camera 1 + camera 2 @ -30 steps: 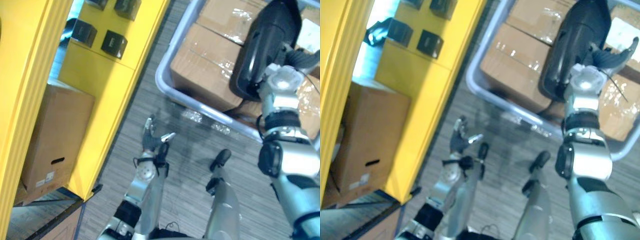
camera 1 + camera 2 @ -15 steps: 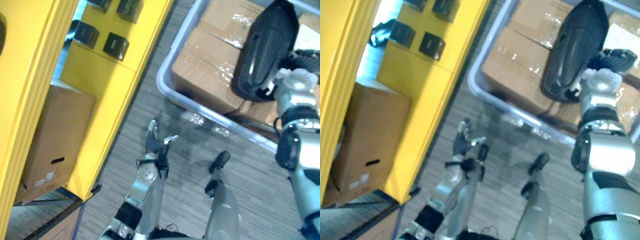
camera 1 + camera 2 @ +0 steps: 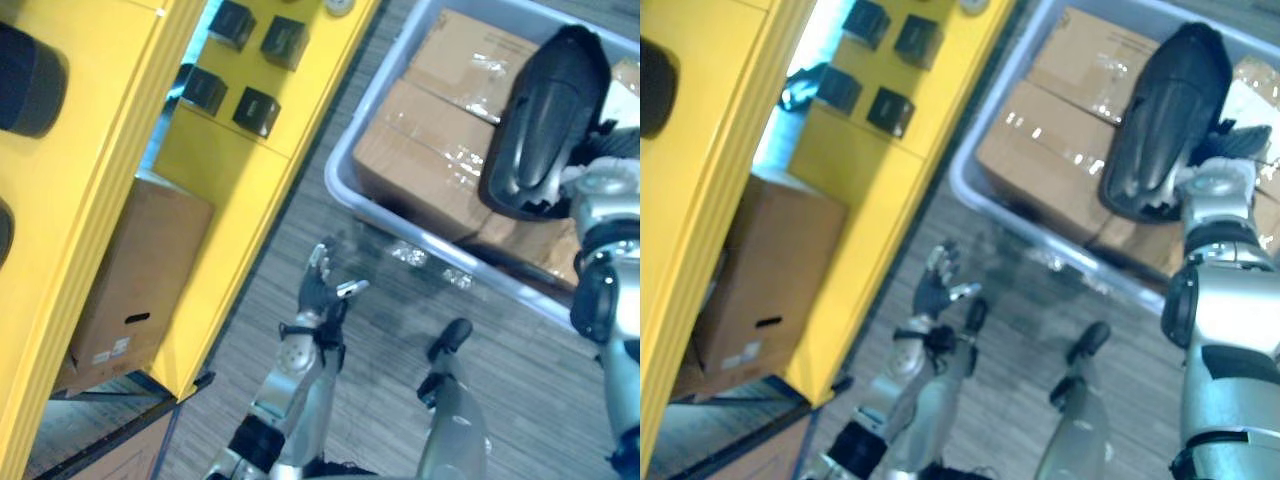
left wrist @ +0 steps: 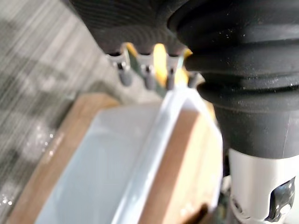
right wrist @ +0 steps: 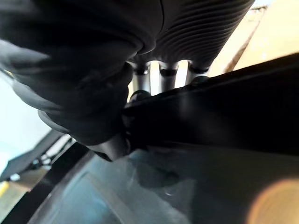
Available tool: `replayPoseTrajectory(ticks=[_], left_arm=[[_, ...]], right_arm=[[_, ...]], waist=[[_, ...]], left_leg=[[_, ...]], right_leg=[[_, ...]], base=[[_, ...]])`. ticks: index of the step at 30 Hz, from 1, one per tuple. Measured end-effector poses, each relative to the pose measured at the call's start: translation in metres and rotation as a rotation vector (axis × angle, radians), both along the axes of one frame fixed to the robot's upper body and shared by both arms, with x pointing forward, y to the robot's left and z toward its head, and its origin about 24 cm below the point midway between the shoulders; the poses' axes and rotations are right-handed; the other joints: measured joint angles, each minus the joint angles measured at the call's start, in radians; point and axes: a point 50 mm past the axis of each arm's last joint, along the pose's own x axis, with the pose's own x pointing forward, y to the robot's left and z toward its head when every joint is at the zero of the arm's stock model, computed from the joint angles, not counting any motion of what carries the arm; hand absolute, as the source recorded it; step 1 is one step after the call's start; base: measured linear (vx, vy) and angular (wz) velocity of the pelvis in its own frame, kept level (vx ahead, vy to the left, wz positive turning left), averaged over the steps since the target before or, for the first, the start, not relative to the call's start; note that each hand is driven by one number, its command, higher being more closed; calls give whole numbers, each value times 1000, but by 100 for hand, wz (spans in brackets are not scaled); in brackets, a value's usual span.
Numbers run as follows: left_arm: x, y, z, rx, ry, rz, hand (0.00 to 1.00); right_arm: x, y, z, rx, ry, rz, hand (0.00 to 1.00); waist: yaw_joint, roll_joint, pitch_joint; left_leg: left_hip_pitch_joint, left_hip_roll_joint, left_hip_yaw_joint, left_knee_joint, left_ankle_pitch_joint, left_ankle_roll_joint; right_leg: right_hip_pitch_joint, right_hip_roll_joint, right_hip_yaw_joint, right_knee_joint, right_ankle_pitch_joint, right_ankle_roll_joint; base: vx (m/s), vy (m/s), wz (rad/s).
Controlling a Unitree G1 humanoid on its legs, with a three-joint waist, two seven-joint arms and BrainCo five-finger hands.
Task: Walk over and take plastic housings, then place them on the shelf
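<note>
Plastic housing, black and elongated, lies on the cardboard boxes in a grey bin, the right hand's fingers closing on its edge. The left hand hangs over the floor, fingers loosely spread and holding nothing. The yellow shelf stands to its left.

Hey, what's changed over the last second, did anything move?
Mostly the camera moved: the whole view has shifted and more of the yellow shelf shows. The right hand has just closed on the black plastic housing in the grey bin of cardboard boxes, its arm now nearer the view's right edge. Nothing was let go. The left hand stays open above the floor.
</note>
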Motion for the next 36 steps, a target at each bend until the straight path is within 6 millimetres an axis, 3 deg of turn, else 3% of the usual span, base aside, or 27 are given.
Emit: replayPoseTrajectory(ticks=[3,8,11,12,16,23,26,36], left_arm=[[6,4,8,-7,-29,29,0],[28,26,35,-11,-114,166,0],[40,43,62,-8,-211,262,0],[47,50,78,-3,-263,302,0],[58,54,111,28,-382,340,0],[84,45,156,61,-472,366,0],[93,41,166,86,-481,354,0],[111,25,175,-47,-367,274,0]], right_arm=[[3,6,0,-72,17,12,100],[17,41,7,-233,-17,76,100],[23,72,19,-366,-76,118,100],[24,82,24,-417,-110,121,100],[21,96,41,-495,-200,113,100],[12,118,64,-568,-353,136,100],[8,129,71,-591,-406,151,100],[0,159,77,-706,-501,199,100]], waist=[[-3,0,0],[-33,-12,3],[-51,-44,9],[-66,-65,9],[-99,-122,16],[-152,-158,31],[-168,-181,37],[-196,-186,40]], left_leg=[[1,2,1,-12,10,-3],[21,19,20,-33,17,-8],[52,30,59,-48,19,-7],[57,35,66,-48,19,-7],[76,46,95,-46,18,-7],[115,61,124,-40,10,-10],[128,67,142,-41,9,-12],[137,73,174,-11,-16,-6]], right_leg=[[-2,3,2,-9,4,0],[-2,10,23,-15,14,-2],[-1,14,58,-17,15,-3],[0,18,64,-21,17,-6],[6,24,91,-21,21,-10],[26,37,119,-20,24,-12],[29,43,131,-20,24,-13],[26,47,166,-8,26,-12]], base=[[-12,6,0],[-10,2,-11],[-14,-2,-29],[-10,-3,-17],[-31,4,-19],[-38,12,-12],[-34,-4,-16],[8,16,-8]])
